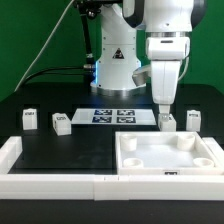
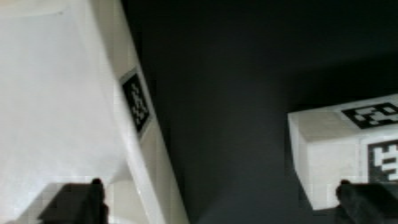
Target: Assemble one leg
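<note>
Four small white legs with tags stand on the black table: two at the exterior view's left (image 1: pixel 29 119) (image 1: pixel 61 124) and two at its right (image 1: pixel 166 121) (image 1: pixel 193 118). My gripper (image 1: pixel 163 106) hangs open just above the nearer right-hand leg. In the wrist view the gripper (image 2: pixel 222 205) is open and empty, with dark table between its fingertips (image 2: pixel 75 203). One tagged leg (image 2: pixel 352 135) shows by one finger. A long white tagged edge (image 2: pixel 71 110) runs by the other finger; I cannot tell which piece it is.
The large white square tray-like piece (image 1: pixel 135 160) lies in front of the right-hand legs. The marker board (image 1: pixel 113 115) lies at the back middle. White walls (image 1: pixel 10 152) border the table's front and left. The robot base (image 1: pixel 113 60) stands behind.
</note>
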Tool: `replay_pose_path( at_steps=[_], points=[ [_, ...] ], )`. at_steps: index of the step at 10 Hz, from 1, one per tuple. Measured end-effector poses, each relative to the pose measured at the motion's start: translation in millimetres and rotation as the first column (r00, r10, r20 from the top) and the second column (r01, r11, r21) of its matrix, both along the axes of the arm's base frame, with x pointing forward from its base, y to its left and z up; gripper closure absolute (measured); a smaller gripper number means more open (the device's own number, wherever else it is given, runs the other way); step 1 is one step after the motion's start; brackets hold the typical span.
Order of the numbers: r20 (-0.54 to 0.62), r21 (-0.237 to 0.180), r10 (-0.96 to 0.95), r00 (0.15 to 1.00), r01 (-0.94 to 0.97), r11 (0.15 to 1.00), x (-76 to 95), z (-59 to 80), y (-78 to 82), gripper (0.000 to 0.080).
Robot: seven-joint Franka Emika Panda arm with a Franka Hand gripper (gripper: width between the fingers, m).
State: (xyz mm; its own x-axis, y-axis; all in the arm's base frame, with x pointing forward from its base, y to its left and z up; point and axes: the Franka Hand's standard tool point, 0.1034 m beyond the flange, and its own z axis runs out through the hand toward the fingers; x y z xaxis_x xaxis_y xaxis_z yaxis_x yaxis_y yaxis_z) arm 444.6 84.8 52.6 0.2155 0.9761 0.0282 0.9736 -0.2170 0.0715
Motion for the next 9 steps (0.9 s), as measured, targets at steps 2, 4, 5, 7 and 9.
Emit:
replay_pose_path(
  at_steps=[2, 4, 5, 7, 9],
  points=[
    [-0.004, 0.002, -0.022, 1.000, 0.022, 1.000, -0.6, -2.2, -0.5, 0.0151],
    [-0.010, 0.019, -0.210, 0.978, 0.210, 0.977, -0.6, -2.3, 0.1, 0.0151],
    [-0.014, 0.026, -0.295, 0.955, 0.295, 0.955, -0.6, -2.3, 0.4, 0.0151],
    [-0.020, 0.072, -0.555, 0.831, 0.555, 0.829, -5.7, -4.2, 1.1, 0.0151],
    [-0.064, 0.083, -0.779, 0.624, 0.781, 0.619, -15.8, -7.7, 9.6, 0.0151]
  ],
)
